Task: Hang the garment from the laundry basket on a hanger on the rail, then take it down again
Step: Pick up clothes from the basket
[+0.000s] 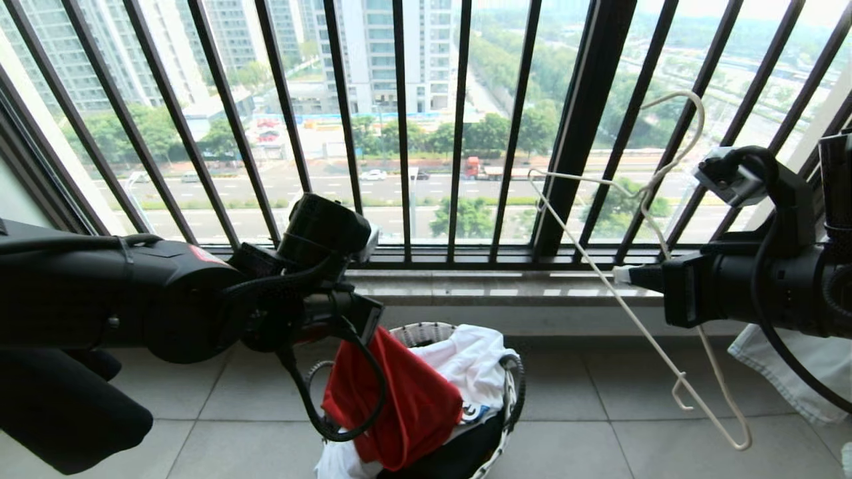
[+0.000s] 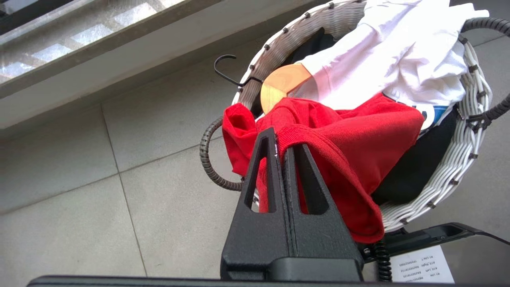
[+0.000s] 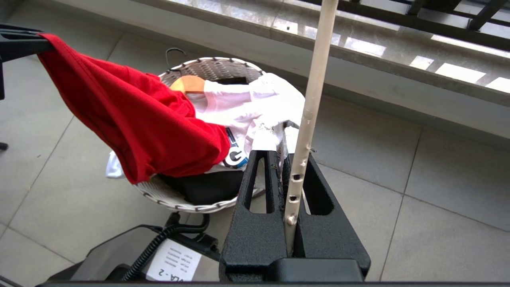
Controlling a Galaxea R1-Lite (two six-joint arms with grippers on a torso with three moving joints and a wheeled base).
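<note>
The red garment (image 1: 399,399) hangs from my left gripper (image 2: 281,139), which is shut on a fold of its ribbed edge. The cloth is lifted and drapes back over the laundry basket (image 1: 423,329), its lower end resting inside. The garment (image 3: 139,119) stretches up to the left gripper in the right wrist view too. My right gripper (image 1: 622,274) is shut on the thin off-white hanger (image 1: 645,193), held tilted at the right with its hook uppermost. The hanger's wire (image 3: 314,79) passes between the jaws of that right gripper (image 3: 285,153). The rail is out of view.
A white garment (image 1: 472,362), a black one and a wooden hanger (image 2: 279,81) lie in the basket (image 2: 458,171). Behind it run a stone sill (image 1: 492,286) and a black railing of vertical bars (image 1: 586,133). A pale cloth (image 1: 799,372) hangs at the far right over the tiled floor.
</note>
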